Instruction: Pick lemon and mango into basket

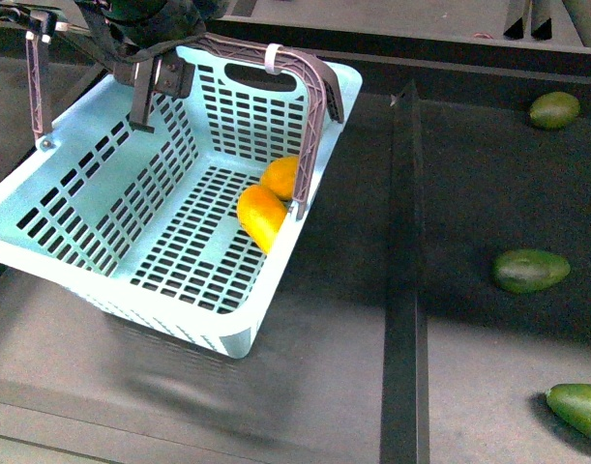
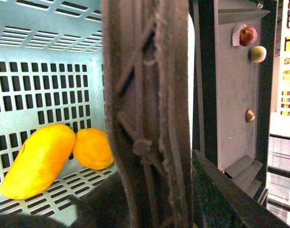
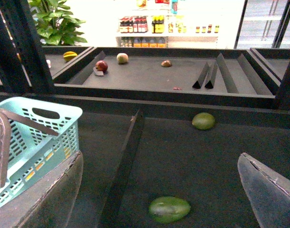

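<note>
The turquoise basket [image 1: 92,208] rests on the dark shelf, one brown handle [image 1: 314,87] swung up. My left gripper [image 1: 158,85] is shut on the basket's handle [image 2: 149,114] at its top, and that handle fills the left wrist view. Inside, against the right wall, lie the long yellow mango [image 1: 261,217] and the rounder lemon [image 1: 282,177], touching each other. The left wrist view shows the mango [image 2: 38,160] and lemon [image 2: 92,148] on the slotted floor. My right gripper [image 3: 160,156] is open and holds nothing, right of the basket [image 3: 40,133].
Three green avocados [image 1: 554,109] [image 1: 531,270] [image 1: 580,406] lie right of a raised dark divider [image 1: 404,271]. In the right wrist view one avocado [image 3: 169,209] lies just below the open jaws, another [image 3: 203,120] farther back. More fruit sits on a rear shelf [image 3: 159,76].
</note>
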`<state>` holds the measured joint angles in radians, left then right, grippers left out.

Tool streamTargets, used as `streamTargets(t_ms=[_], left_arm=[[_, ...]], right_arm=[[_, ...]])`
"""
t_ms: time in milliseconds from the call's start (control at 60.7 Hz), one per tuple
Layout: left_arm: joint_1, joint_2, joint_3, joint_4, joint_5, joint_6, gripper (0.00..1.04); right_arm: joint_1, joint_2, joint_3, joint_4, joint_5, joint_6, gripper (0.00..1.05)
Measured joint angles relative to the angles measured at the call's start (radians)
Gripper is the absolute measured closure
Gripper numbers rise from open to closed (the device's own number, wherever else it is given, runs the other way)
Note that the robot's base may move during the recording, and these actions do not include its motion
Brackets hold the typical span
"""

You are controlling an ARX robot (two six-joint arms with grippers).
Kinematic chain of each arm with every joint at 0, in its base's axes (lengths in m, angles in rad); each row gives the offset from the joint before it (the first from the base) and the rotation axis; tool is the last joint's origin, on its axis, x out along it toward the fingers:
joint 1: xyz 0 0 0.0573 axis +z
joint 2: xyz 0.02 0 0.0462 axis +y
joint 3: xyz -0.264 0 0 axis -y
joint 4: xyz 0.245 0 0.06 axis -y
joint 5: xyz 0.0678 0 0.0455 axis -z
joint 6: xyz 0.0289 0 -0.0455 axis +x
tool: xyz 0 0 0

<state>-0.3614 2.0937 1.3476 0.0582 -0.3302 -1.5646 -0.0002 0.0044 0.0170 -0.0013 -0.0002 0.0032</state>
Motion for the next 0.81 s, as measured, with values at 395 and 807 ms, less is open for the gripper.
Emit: streamTargets(t_ms=[395,807], left_arm=[[0.008,-0.290,-0.233,-0.205,-0.133,-0.012,0.08],[0.179,-0.743,-1.033,0.963,0.154,1.506,0.94]], right_arm=[[0.000,0.000,0.000,0.000,0.000,0.000,0.09],[0.000,0.000,0.000,0.000,0.000,0.000,0.09]])
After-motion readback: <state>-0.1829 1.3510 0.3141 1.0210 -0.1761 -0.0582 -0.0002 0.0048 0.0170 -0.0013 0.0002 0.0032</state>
